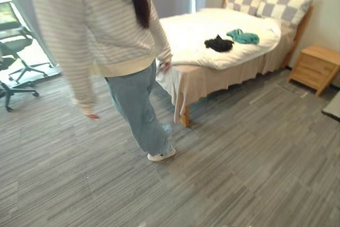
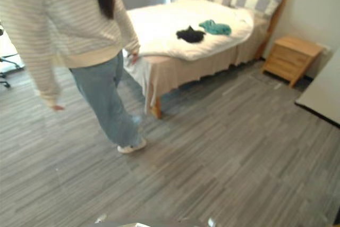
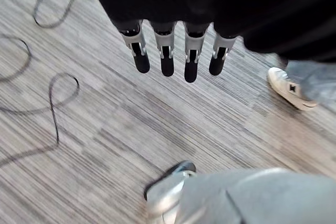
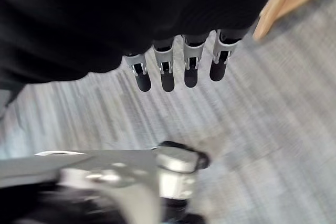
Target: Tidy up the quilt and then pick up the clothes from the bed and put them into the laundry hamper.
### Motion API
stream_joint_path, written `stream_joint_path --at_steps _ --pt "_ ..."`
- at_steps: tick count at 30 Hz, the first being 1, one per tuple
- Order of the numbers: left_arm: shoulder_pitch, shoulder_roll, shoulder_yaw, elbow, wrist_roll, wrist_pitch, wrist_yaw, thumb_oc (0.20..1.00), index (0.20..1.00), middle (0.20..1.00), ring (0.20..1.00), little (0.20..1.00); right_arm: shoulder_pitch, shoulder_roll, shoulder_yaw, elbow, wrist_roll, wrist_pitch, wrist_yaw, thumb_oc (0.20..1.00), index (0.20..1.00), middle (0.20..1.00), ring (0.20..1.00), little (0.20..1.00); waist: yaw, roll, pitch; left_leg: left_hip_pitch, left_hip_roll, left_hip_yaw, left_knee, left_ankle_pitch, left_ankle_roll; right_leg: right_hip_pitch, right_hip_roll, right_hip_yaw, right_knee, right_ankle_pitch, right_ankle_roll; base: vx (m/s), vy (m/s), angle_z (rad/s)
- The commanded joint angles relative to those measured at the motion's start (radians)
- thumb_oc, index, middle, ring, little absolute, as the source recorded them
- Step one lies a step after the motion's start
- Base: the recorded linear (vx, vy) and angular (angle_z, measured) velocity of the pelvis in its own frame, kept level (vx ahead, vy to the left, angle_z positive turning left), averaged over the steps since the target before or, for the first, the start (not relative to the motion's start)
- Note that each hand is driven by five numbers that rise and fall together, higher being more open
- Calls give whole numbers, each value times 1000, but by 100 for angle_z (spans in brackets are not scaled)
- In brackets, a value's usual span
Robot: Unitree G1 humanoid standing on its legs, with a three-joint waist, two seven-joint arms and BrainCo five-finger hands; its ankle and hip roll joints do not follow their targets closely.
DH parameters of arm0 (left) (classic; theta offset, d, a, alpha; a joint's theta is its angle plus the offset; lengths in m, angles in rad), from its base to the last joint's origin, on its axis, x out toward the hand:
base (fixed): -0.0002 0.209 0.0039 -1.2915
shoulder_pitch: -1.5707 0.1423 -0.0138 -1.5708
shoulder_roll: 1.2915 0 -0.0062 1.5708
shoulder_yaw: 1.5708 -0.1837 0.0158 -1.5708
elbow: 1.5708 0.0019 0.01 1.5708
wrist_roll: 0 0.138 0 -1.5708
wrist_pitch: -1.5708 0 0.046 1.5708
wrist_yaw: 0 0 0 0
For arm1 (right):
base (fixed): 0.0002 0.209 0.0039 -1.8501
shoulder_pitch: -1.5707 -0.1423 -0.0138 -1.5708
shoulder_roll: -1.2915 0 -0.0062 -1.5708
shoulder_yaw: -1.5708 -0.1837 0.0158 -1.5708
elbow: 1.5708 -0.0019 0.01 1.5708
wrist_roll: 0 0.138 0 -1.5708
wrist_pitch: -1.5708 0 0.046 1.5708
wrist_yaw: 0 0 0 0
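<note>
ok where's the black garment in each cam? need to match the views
Left eye view: black garment on the white quilt, upper right of centre, just left of the teal garment.
Right eye view: same spot on the bed, upper centre.
Left wrist view: not in it, floor below the left hand.
Right wrist view: not in it, floor below the right hand.
Shared landmark: checked pillows.

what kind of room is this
Most likely a bedroom: a bed with a white quilt and checked pillows, a wooden nightstand beside it, and clothes lying on the quilt.
</note>
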Motion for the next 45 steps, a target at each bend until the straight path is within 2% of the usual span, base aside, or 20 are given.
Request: stream_joint_path --at_steps 1,8,12,14,16,20,21,24,28,30,31,32,33,34,36,39,40,41,43,45 --pt "-102 22 -8 52 69 4 38 1000 1000 1000 1000 1000 -154 -28 2 49 -34 -2 -33 1000 1000 1000 1000 1000 -7 -10 95 125 26 -16 -159 47 -73 148 -105 -17 -228 68 180 0 0 0" --pt "-115 36 -54 52 159 8 27 1000 1000 1000 1000 1000 -169 -37 10 52 -40 0 -28 1000 1000 1000 1000 1000 -5 -15 105 126 20 -19 -158 38 -62 137 -104 11 -221 70 182 13 29 -14" --pt "-145 56 -78 18 176 5 27 1000 1000 1000 1000 1000 -189 -47 0 50 -33 1 -26 1000 1000 1000 1000 1000 -6 -14 139 107 20 -23 -135 27 -41 51 -96 33 -64 36 187 -56 67 -12" --pt "-157 63 -74 1 161 5 30 1000 1000 1000 1000 1000 -203 -50 -14 36 -17 4 -28 1000 1000 1000 1000 1000 -9 -5 170 106 23 -17 -126 14 -25 -37 -106 19 98 42 226 -4 88 -19" --pt "-160 68 -67 8 160 16 36 1000 1000 1000 1000 1000 -205 -48 -56 19 13 11 -32 1000 1000 1000 1000 1000 -21 1 197 170 22 14 -140 -18 -20 -129 -181 -62 250 149 269 219 43 -32" --pt "-160 70 -64 22 175 21 42 1000 1000 1000 1000 1000 -191 -44 -72 14 33 4 -43 1000 1000 1000 1000 1000 -53 -2 190 229 29 13 -161 -56 -46 -163 -200 -129 124 130 244 372 -81 -19" --pt "-169 67 -65 34 186 18 39 1000 1000 1000 1000 1000 -185 -43 -81 13 51 1 -52 1000 1000 1000 1000 1000 -90 -5 190 262 35 -7 -169 -82 -68 -185 -178 -119 -61 155 237 313 -96 -1" --pt "-172 59 -71 41 209 13 32 1000 1000 1000 1000 1000 -173 -40 -90 22 56 5 -52 1000 1000 1000 1000 1000 -139 16 189 318 72 -4 -169 -124 -108 -254 -183 -107 -193 220 260 548 -160 8" --pt "-169 57 -79 43 222 5 33 1000 1000 1000 1000 1000 -147 -43 -82 39 47 0 -43 1000 1000 1000 1000 1000 -158 27 173 374 84 -26 -169 -154 -115 -259 -179 -107 -176 244 246 489 -153 26" --pt "-173 49 -68 28 191 7 41 1000 1000 1000 1000 1000 -155 -61 -62 54 23 -1 -41 1000 1000 1000 1000 1000 -160 64 174 321 144 -31 65 -21 -149 -232 -119 -124 -125 210 189 439 -223 18" --pt "-173 49 -68 28 191 7 41 1000 1000 1000 1000 1000 -156 -60 -62 54 23 -1 -41 1000 1000 1000 1000 1000 -164 61 172 316 141 -35 63 -17 -150 -234 -123 -126 -126 212 188 396 -330 -20" --pt "-184 57 -68 3 171 15 50 1000 1000 1000 1000 1000 -165 -73 -48 58 10 4 -47 1000 1000 1000 1000 1000 -132 53 185 192 155 -65 333 136 -163 -158 -89 -139 -145 174 135 352 -340 -32" --pt "-192 62 -63 -16 151 15 62 1000 1000 1000 1000 1000 -173 -82 -43 48 12 3 -55 1000 1000 1000 1000 1000 -109 33 205 123 133 -101 472 191 -157 -117 -86 -135 -158 161 110 348 -336 -39" --pt "-192 63 -63 -16 151 15 62 1000 1000 1000 1000 1000 -174 -81 -43 48 12 4 -55 1000 1000 1000 1000 1000 -113 28 204 118 127 -105 472 195 -156 -120 -93 -137 -159 163 110 361 -289 -63" --pt "-218 59 -55 -39 107 15 117 1000 1000 1000 1000 1000 -222 -109 -26 32 7 3 -80 1000 1000 1000 1000 1000 -41 -26 251 -62 64 -106 623 98 -115 -19 -101 -90 -187 110 94 497 -200 -55" --pt "-218 47 -49 -44 92 11 138 1000 1000 1000 1000 1000 -238 -117 -13 29 -4 0 -90 1000 1000 1000 1000 1000 5 -35 253 -158 43 -60 539 54 -109 54 -103 -67 -221 80 109 451 24 -32" --pt "-206 40 -39 -40 81 6 142 1000 1000 1000 1000 1000 -241 -123 -17 22 8 -9 -96 1000 1000 1000 1000 1000 30 -17 237 -190 48 -2 297 55 -99 107 -93 -62 -232 45 127 382 76 -36" --pt "-205 40 -39 -40 81 6 142 1000 1000 1000 1000 1000 -239 -124 -17 22 8 -9 -96 1000 1000 1000 1000 1000 35 -20 239 -177 45 5 284 58 -98 112 -97 -57 -233 43 128 695 156 -29" --pt "-189 44 -35 -27 112 26 135 1000 1000 1000 1000 1000 -226 -126 -32 9 13 -12 -106 1000 1000 1000 1000 1000 57 -13 227 -215 104 165 78 144 -104 185 -87 -86 -218 -17 136 546 126 -29" --pt "-174 48 -21 -6 119 27 126 1000 1000 1000 1000 1000 -221 -107 -32 11 3 -14 -95 1000 1000 1000 1000 1000 67 -16 207 -169 108 188 37 131 -82 197 -76 -99 -136 -55 149 387 84 -7"
